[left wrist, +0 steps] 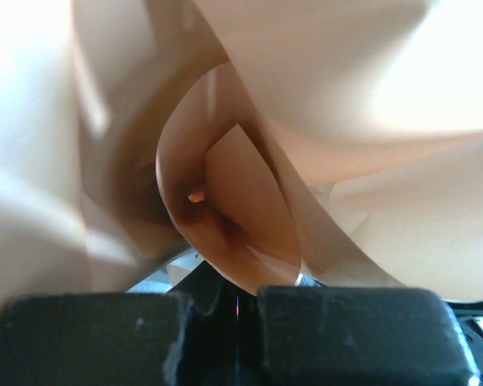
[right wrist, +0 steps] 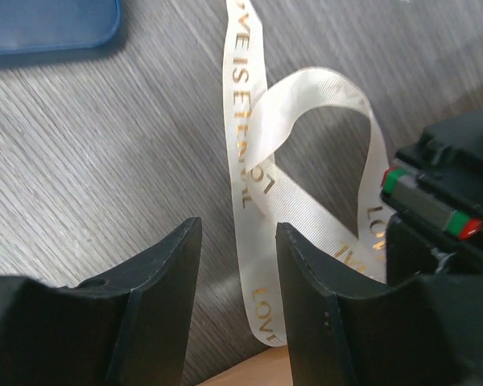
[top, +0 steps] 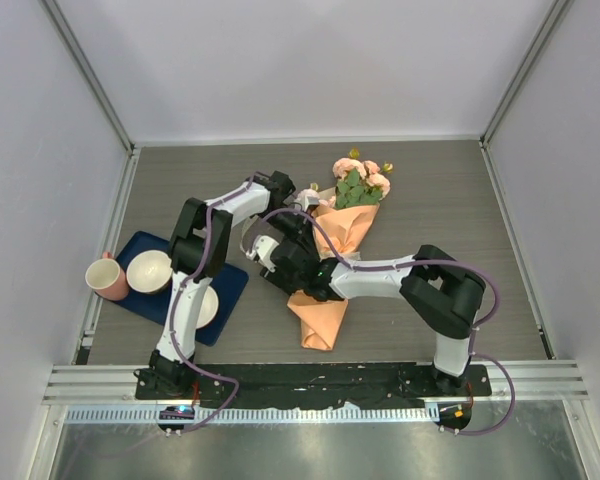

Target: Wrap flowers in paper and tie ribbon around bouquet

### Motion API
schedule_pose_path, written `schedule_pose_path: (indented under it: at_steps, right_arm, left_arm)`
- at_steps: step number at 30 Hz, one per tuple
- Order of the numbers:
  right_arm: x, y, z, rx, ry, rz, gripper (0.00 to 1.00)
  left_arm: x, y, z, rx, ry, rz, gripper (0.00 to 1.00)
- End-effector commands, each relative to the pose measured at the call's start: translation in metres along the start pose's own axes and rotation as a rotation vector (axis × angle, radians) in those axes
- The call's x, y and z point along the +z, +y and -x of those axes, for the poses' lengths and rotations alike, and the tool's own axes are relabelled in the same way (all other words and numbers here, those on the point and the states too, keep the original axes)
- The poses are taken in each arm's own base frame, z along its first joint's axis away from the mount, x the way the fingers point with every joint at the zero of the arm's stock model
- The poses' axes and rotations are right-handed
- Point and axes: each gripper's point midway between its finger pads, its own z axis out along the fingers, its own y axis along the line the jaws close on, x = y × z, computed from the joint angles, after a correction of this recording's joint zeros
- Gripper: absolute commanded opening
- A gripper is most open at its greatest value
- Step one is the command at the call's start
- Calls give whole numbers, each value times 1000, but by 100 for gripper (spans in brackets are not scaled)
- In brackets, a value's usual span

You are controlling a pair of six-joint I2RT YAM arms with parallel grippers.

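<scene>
Right gripper (right wrist: pixel 237 232) hangs half-open over the ribbon (right wrist: pixel 243 145), which lies looped on the table (right wrist: pixel 105 161) beside the bouquet (top: pixel 342 232). Left gripper (left wrist: pixel 237 299) is clamped on the paper (left wrist: pixel 225 185). Wrapping looks done; the next move is to descend and pinch the ribbon.

flowers (top: pixel 360 182): pale pink roses, green leaves, yellow buds, poking from the cone's far end
paper (top: pixel 323 318): orange cone, lying flat
ribbon (right wrist: pixel 322 84): cream, gold-lettered, loosely looped
</scene>
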Motion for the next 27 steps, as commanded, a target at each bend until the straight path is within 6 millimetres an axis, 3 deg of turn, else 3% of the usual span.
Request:
schedule_pose_path:
  at_steps: [1, 9, 16, 23, 27]
  right_arm:
    - [1, -9, 22, 26, -131, -49, 49]
    - [13, -20, 30, 75, -254, -129, 50]
    - [25, -24, 25, 98, -257, -149, 43]
    - [20, -30, 42, 89, -293, -162, 14]
    - [3, -27, 56, 99, -342, -118, 6]
  left_arm:
    - [-5, -11, 3, 8, 6, -54, 0]
    - [-11, 1, 5, -24, -2, -62, 0]
    - [-13, 15, 3, -71, -15, -40, 0]
    - [-13, 13, 0, -65, -10, -64, 0]
    - [-21, 8, 4, -53, -34, -67, 0]
